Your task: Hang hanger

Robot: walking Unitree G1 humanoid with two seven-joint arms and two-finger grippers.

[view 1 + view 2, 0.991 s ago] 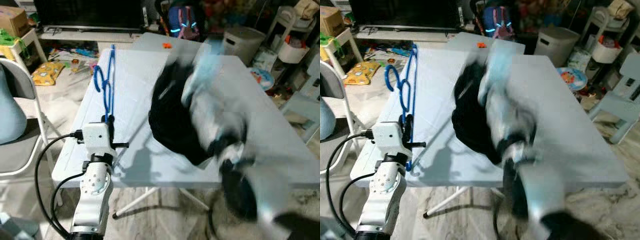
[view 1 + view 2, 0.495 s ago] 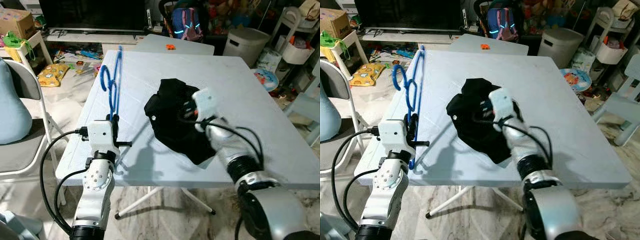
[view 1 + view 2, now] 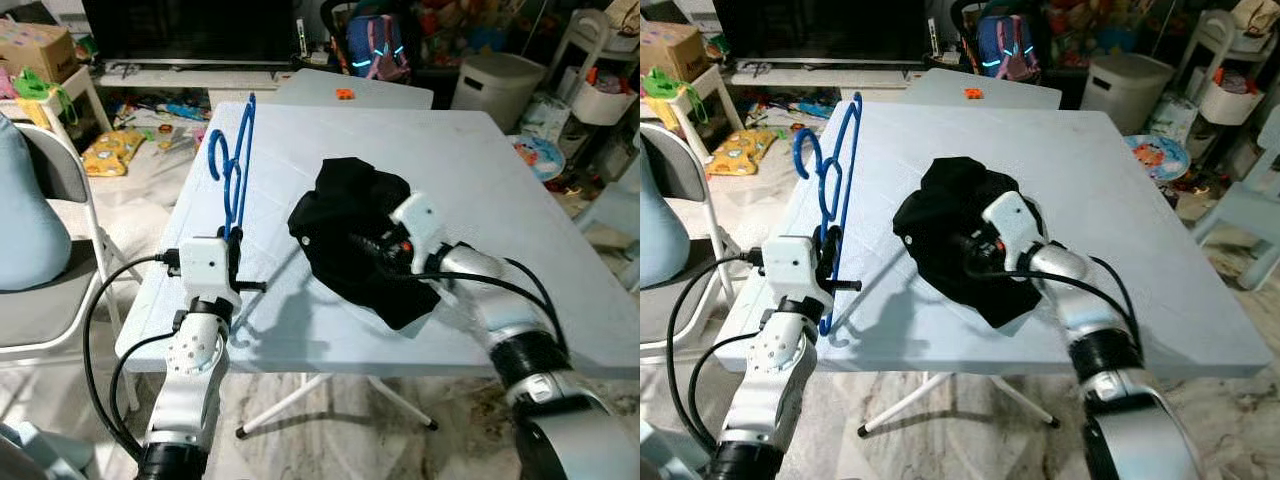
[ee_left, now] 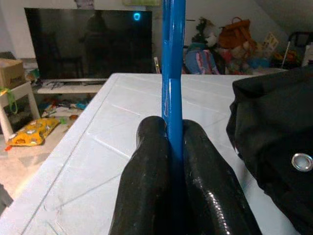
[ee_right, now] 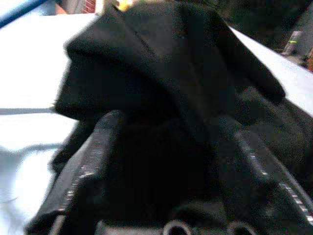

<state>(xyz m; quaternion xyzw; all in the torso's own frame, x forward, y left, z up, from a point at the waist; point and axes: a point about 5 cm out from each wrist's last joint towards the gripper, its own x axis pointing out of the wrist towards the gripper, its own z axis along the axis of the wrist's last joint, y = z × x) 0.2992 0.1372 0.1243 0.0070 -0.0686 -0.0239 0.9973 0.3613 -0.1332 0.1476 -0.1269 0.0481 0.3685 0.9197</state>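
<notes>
The landmark is the black garment point(image 3: 360, 245), which lies crumpled near the middle of the white bench point(image 3: 500, 190); all positions below are given relative to it.

The left end effector point(image 4: 171, 132) stands off the garment's left side, near the left edge of the bench; its two fingers are clamped on the lower bar of the blue hanger point(image 3: 232, 165); the hanger stands upright on edge, its hook end raised above the left end effector, clear of the cloth.

The right end effector point(image 5: 166, 147) is at the garment's near right side, pushed into the fabric; its fingers point(image 5: 93, 166) are spread, with a fold of black cloth lying between them; no pinch on the cloth is established.

Step in hand, as judged: securing the garment so that the hanger can be fitted into it. The next move calls for closing the right fingers on a single layer near an opening, lifting that edge clear of the bench, then bringing the hanger's arm toward the garment; gripping a bunched fold risks dragging the whole pile.
</notes>
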